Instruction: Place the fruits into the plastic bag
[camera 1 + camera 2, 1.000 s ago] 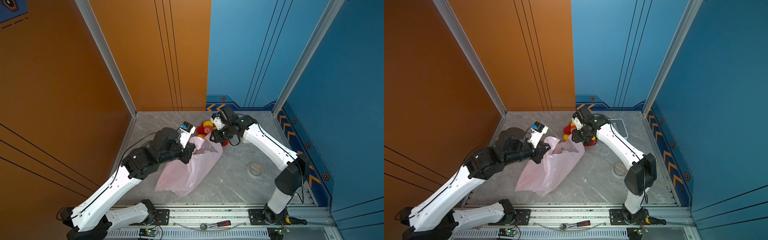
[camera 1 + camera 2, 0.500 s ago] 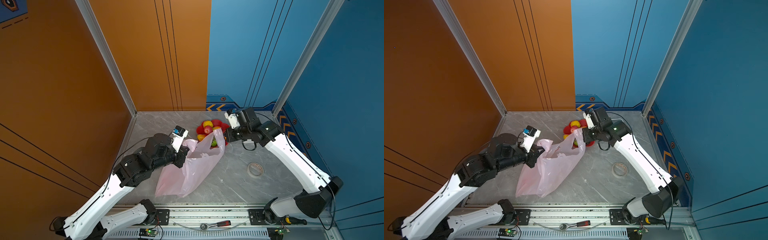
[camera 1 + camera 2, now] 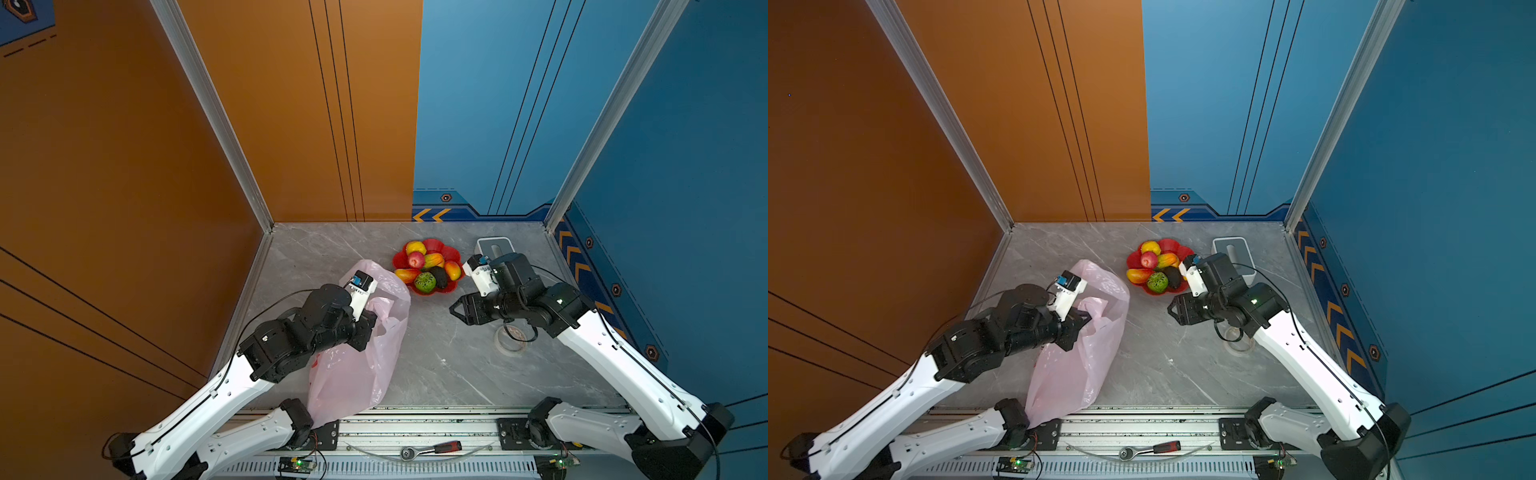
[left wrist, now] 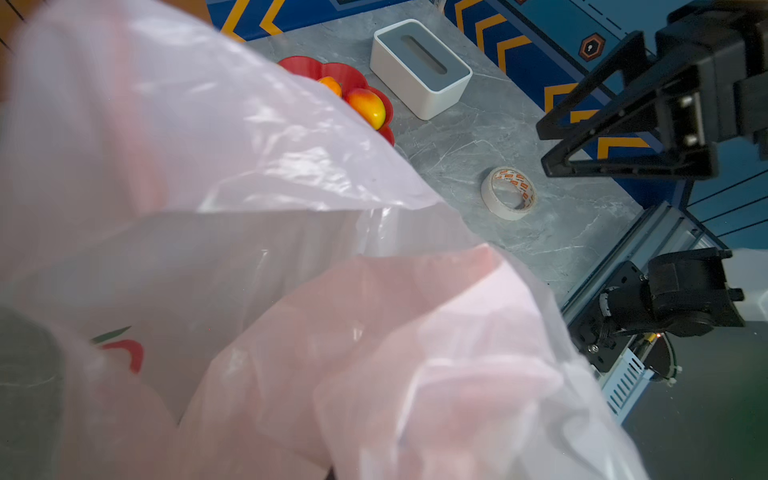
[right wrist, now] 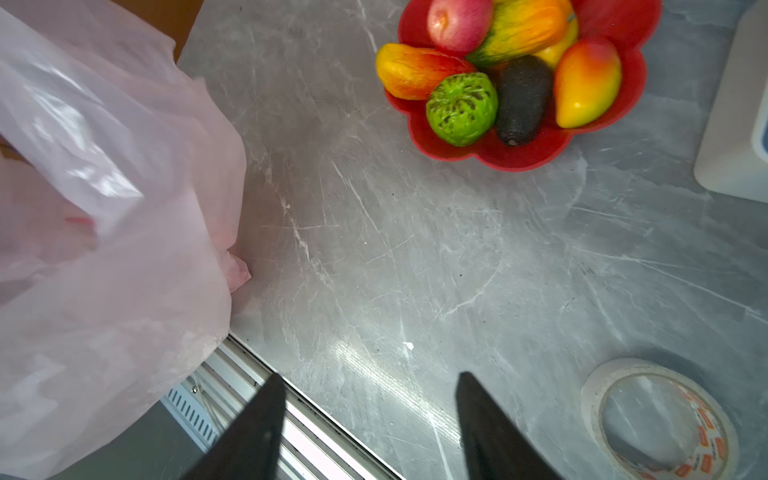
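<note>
Left tool (image 3: pixel 368 328) is pinched together on the rim of the plastic bag (image 3: pixel 365 374). You can't really see the fingertips because the pink film wraps over them, but the bag's mouth is held up off the worktop (image 3: pixel 436 365) right at that spot. In the left wrist view the plastic bag (image 4: pixel 249 166) fills most of the frame, with a bit of the red fruit print showing through. Right tool (image 5: pixel 368 376) is spread wide apart with nothing in it, its two black fingers (image 5: pixel 257 415) just hovering over bare grey marble. In both top views it points toward the bag from the right, right tool (image 3: pixel 1170 309) sitting in front of the dish. The rest of the bag slumps toward the near edge of the worktop, and its bottom spills over onto the metal rail. The fruits (image 3: pixel 428 268) are all piled in the red dish (image 5: pixel 519 160) at the back: pink-red apple (image 5: pixel 457 20), bumpy green one (image 5: pixel 461 108), dark avocado (image 5: pixel 521 99), three yellow-red mangoes and a lemon half hidden behind them. The dish is near the bag's raised mouth, with a strip of bare worktop between them in the right wrist view. A white tissue box (image 4: pixel 419 66) sits just beside the dish on its right. A tape roll (image 5: pixel 660 419) lies flat on the worktop under the right arm.
</note>
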